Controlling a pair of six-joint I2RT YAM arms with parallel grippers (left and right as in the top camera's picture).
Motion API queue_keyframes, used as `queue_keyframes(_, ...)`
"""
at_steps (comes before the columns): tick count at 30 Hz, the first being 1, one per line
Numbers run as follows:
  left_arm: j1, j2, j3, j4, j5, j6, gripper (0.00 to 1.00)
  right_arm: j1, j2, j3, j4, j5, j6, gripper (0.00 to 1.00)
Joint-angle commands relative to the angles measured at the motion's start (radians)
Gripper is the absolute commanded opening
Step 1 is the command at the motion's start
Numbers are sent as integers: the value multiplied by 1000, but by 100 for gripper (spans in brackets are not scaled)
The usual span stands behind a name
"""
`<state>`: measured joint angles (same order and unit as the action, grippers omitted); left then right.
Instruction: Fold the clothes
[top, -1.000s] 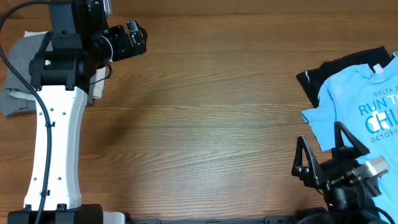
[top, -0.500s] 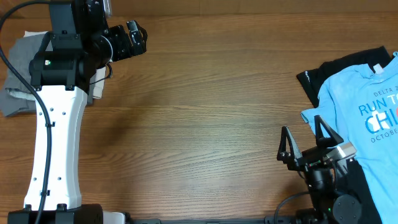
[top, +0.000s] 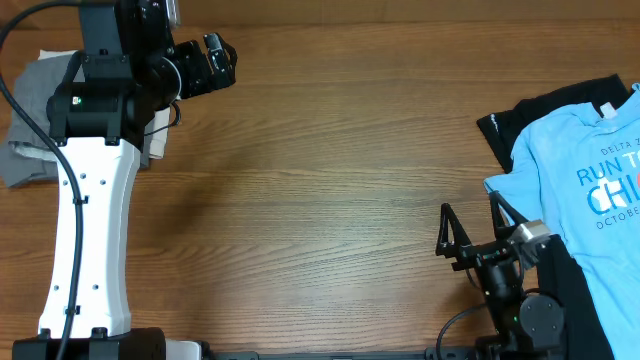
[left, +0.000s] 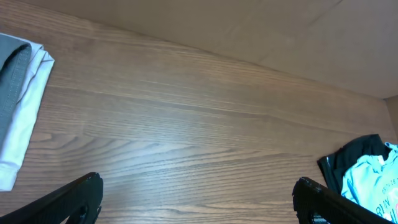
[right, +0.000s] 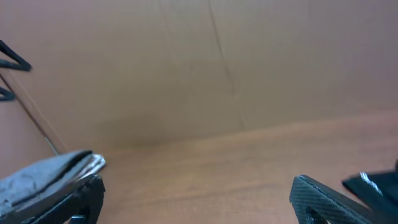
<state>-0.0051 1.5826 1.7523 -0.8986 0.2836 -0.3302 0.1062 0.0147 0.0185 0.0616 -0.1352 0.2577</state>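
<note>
Just left of the wide-open left end effector (left: 198, 184) — grey shorts (left: 9, 81), untouched.

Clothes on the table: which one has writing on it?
The light blue T-shirt at the right edge, printed with lettering; the black garment beneath and the grey garment look plain.

We find the overhead view bright and even, lit from above. The brown wood-grain counter (top: 330, 180) is sharp from edge to edge, and the shadow beside the white-and-black left arm (top: 88, 230) is faint and soft. The left wrist view is just as clear, with a pale sheen on the boards mid-frame. The left gripper's black fingers (left: 71, 198) sit dark and slightly soft in the bottom corners. The right wrist view is dimmer, warm and hazy. There the right gripper's black fingers (right: 323, 199) are sharp, but a pale grey shape (right: 50, 171) at the left edge is smeared.
</note>
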Motion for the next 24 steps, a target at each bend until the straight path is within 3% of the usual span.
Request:
queue_keyframes(1, -3, -3, -9, 1, -3, 12, 100, 5, -11, -11, -43, 11, -31, 100)
queue_keyframes(9, -3, -3, -9, 1, -3, 12, 100, 5, -11, -11, -131, -18, -170, 100)
queue_keyframes(24, -3, -3, -9, 0, -3, 12, 100, 5, -11, -11, -131, -22, -404, 100)
